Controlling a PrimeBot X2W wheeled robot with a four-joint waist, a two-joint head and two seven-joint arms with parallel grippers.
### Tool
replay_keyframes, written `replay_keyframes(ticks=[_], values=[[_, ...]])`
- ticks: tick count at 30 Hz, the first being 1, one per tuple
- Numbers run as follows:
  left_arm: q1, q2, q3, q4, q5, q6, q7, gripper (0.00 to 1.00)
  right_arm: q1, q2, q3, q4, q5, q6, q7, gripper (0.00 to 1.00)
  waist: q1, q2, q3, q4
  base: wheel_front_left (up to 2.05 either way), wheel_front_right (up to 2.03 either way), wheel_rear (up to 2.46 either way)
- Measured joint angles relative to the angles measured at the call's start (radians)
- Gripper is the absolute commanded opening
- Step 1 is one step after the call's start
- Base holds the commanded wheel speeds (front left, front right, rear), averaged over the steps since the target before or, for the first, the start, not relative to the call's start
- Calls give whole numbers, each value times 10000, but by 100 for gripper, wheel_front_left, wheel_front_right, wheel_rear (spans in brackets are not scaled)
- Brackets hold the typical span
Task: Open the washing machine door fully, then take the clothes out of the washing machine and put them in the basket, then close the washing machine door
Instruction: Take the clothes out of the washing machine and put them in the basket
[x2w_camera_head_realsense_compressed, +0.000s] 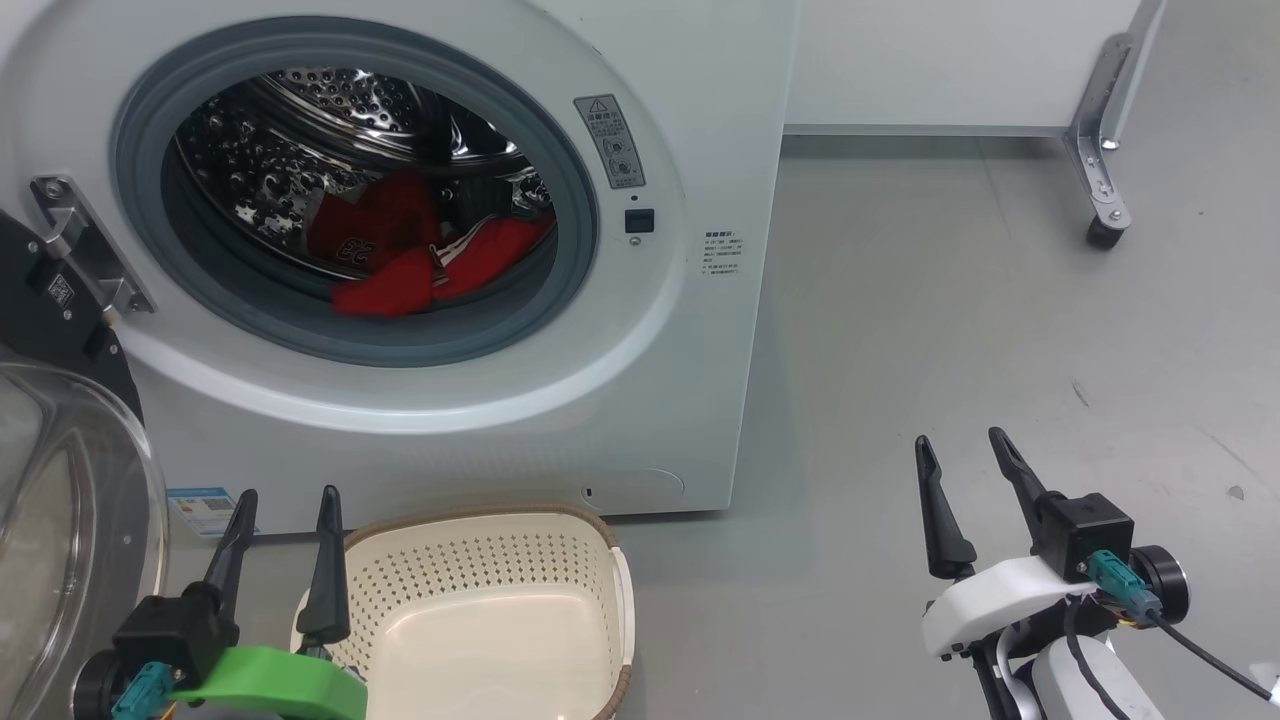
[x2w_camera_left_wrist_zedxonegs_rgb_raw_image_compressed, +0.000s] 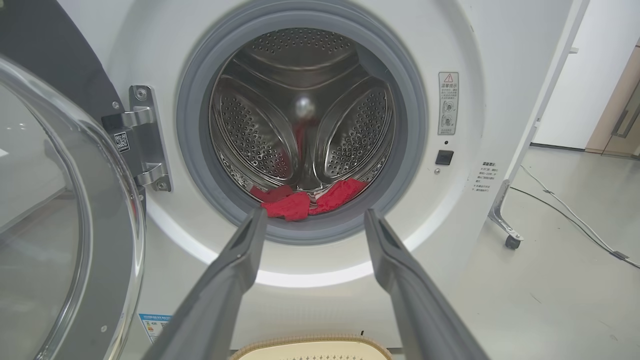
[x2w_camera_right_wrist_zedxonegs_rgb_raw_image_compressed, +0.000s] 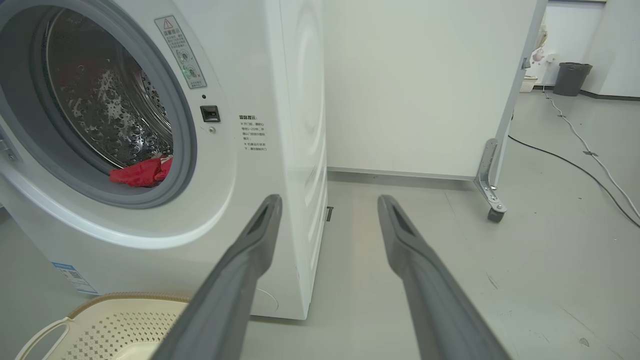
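The washing machine door (x2w_camera_head_realsense_compressed: 70, 500) stands swung out to the left, so the mouth of the washing machine (x2w_camera_head_realsense_compressed: 690, 330) is free from the front. The basket (x2w_camera_head_realsense_compressed: 480, 515) sits low just before it and blocks a low approach. Inside, the clothes (x2w_camera_head_realsense_compressed: 400, 260) lie at the bottom; the room above them seems free. The floor (x2w_camera_head_realsense_compressed: 950, 300) at right is open up to a caster leg (x2w_camera_head_realsense_compressed: 1100, 190).

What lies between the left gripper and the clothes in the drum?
In the left wrist view, just the grey gasket lip separates the open left gripper from the clothes.
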Motion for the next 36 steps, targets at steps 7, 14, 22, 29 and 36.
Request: replay_keyframes(ticks=[7, 14, 22, 29, 36], values=[[0, 0, -94, -15, -52, 0, 0, 100, 0, 2, 0, 0, 0, 2, 0, 100, 0, 0, 37, -6, 13, -13, 0], [0, 0, -226, -61, -48, -2, 0, 100, 0, 2, 27, 6, -2, 2, 0, 100, 0, 0, 70, -30, 0, 0, 0], [0, 0, -295, -77, -17, -2, 0, 100, -1, 4, 27, 8, -2, 2, 0, 100, 0, 0, 130, -58, 0, 0, 0], [5, 0, -523, 46, -4, -13, 0, 100, -5, 6, 67, 0, -2, 2, 0, 100, 0, 0, 357, -71, 0, 0, 0], [6, 2, -811, 226, -123, -15, 0, 100, -29, 10, 184, 8, -2, 2, 0, 100, 0, 0, 807, -118, 0, 0, 0]])
